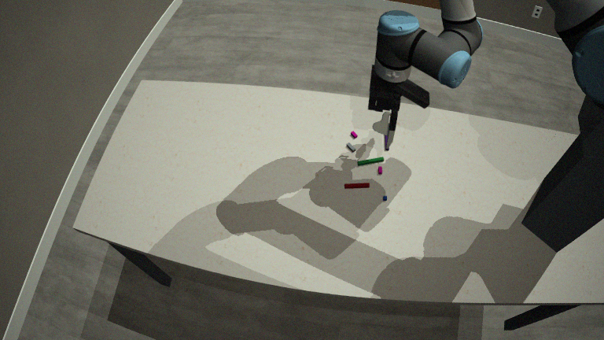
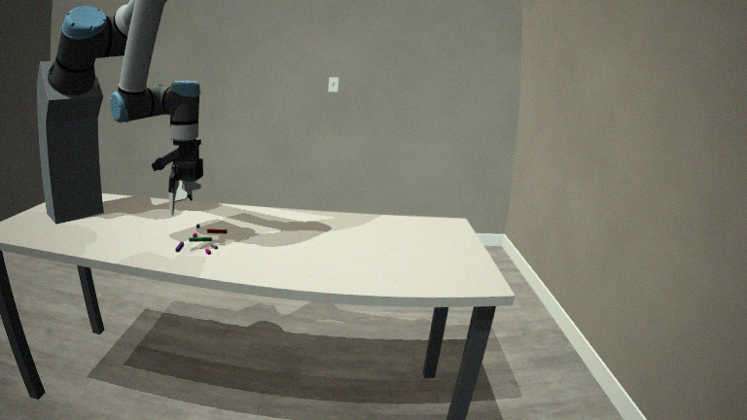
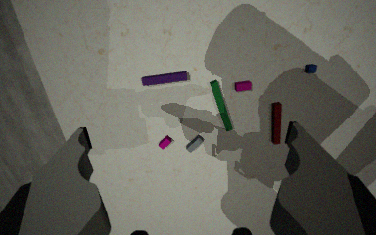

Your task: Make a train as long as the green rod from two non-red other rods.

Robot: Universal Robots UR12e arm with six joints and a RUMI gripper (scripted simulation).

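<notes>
My gripper [image 2: 181,205] [image 3: 187,126] is open and empty, high above the rods. All rods lie apart. The green rod [image 1: 370,161] [image 2: 200,239] [image 3: 221,106] lies in the middle. The purple rod [image 2: 179,246] [image 3: 164,78] is left of its upper end in the wrist view; a finger partly hides it in the top view. One magenta rod [image 1: 380,170] [image 2: 195,234] [image 3: 243,86] lies right of the green rod in the wrist view. Another magenta rod [image 1: 353,134] [image 2: 208,251] [image 3: 165,142] lies lower left there, beside the grey rod [image 1: 351,147] [image 2: 214,246] [image 3: 195,143], with a gap.
The red rod [image 1: 356,186] [image 2: 217,230] [image 3: 276,122] lies right of the green rod in the wrist view. The small blue rod [image 1: 384,198] [image 2: 197,226] [image 3: 310,69] is at the upper right there. Arm shadows cross the table [image 1: 178,131] [image 2: 358,261].
</notes>
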